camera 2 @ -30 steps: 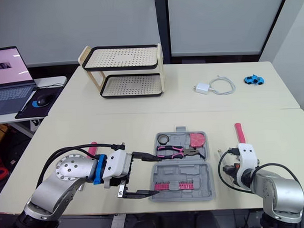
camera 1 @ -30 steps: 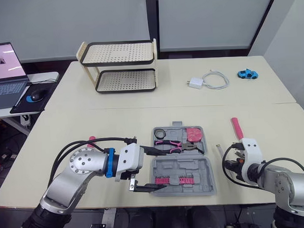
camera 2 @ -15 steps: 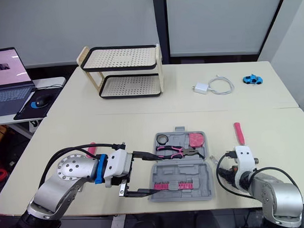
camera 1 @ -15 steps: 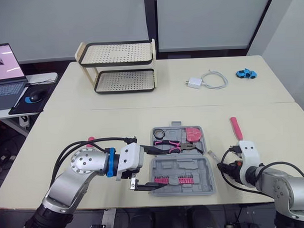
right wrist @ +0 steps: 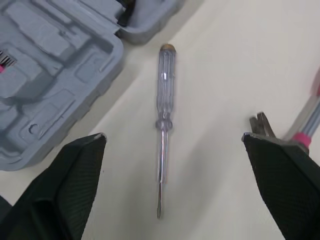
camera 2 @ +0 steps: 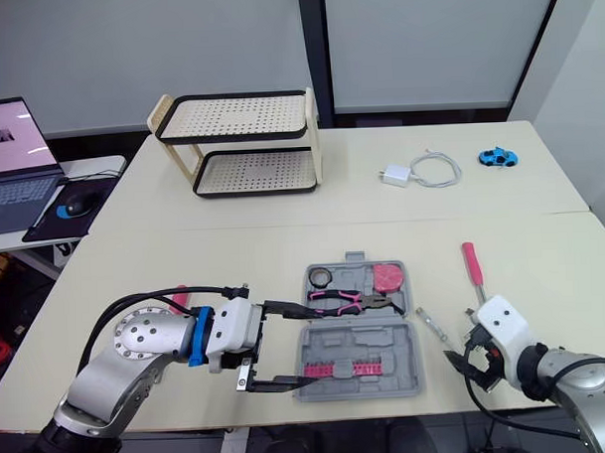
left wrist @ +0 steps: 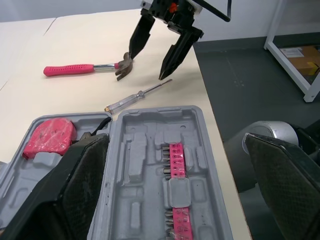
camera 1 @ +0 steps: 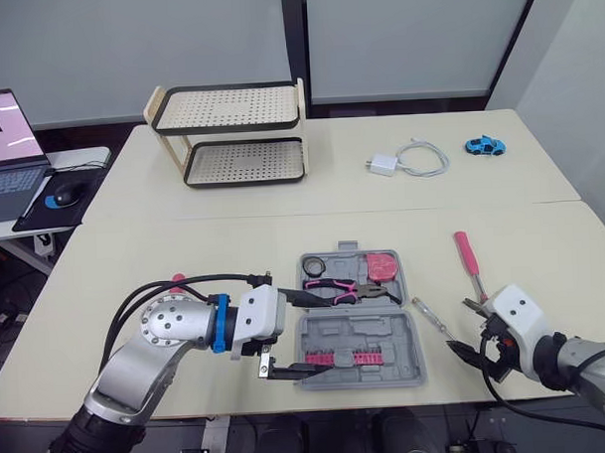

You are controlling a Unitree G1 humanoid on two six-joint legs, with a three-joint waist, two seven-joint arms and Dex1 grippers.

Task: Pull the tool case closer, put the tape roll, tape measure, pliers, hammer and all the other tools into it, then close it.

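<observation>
Hovering, my right gripper (left wrist: 147, 66) spreads its fingers wide beside the screwdriver (right wrist: 164, 100), at 3 o'clock of the open tool case (camera 1: 361, 339); my left gripper (camera 2: 309, 346), also open, spans its 9 o'clock side.

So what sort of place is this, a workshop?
More likely an office or lab room than a workshop: plain pale tables, a laptop and mouse on a side desk, and a charger lying about. The tool case seems set out just for this exercise.
</observation>
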